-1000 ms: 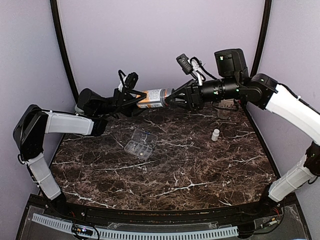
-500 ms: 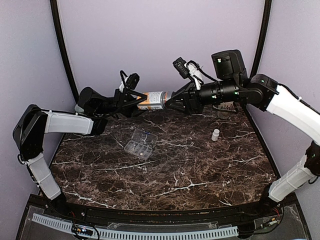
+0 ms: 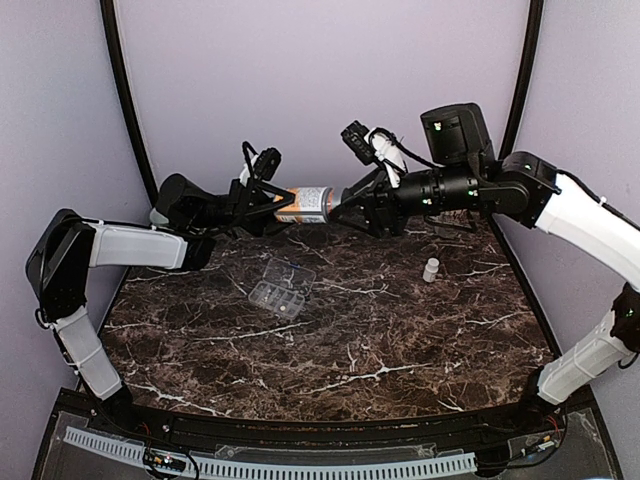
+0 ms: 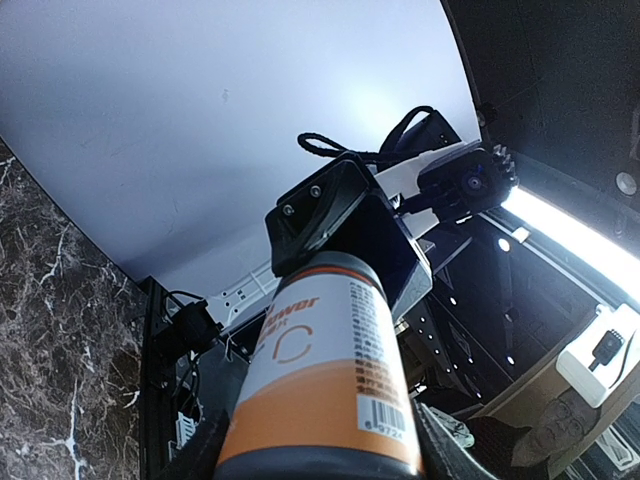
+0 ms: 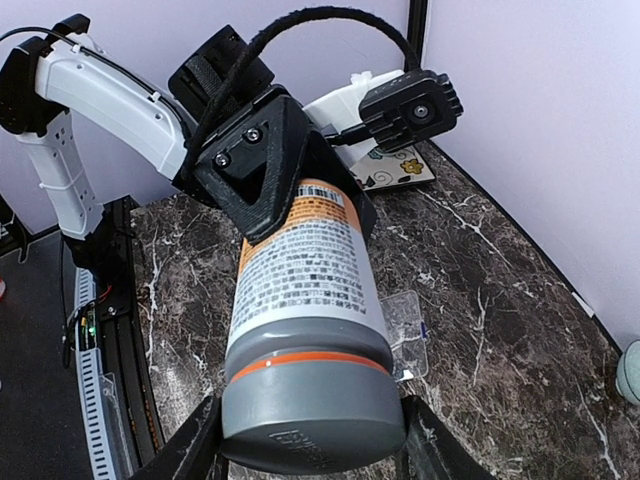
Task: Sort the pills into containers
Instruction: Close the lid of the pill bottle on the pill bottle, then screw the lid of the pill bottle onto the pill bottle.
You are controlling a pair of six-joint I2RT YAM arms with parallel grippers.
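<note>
Pill bottle (image 3: 303, 203): white with an orange band and printed label, held level in mid-air over the far part of the surface (image 3: 400, 340), spanned between both arms. Left fingers (image 3: 270, 200) clenched on the base end; right fingers (image 3: 347, 203) clamped either side of the grey cap (image 5: 310, 420), seen close in the right wrist view. No pills visible anywhere; judged to be inside, cap on. Containers (image 3: 281, 287): clear compartment box lying flat on the surface, below and nearer than the bottle, well apart from it; lid seemingly folded back, hard to confirm. Small white vial (image 3: 431, 269) standing upright off to the right, apart from both. Handling, as judged: bottle rigid plastic, probably light, glossy label likely slick, so best gripped low on the body near the base to resist twist while turning the cap by its rim. Once open, to be kept mouth-up until over the box, then tipped gently, small pills apt to roll and bounce on polished stone. Box thin, light, prone to skid; better steadied at an outer wall or corner than pinched on the lid
</note>
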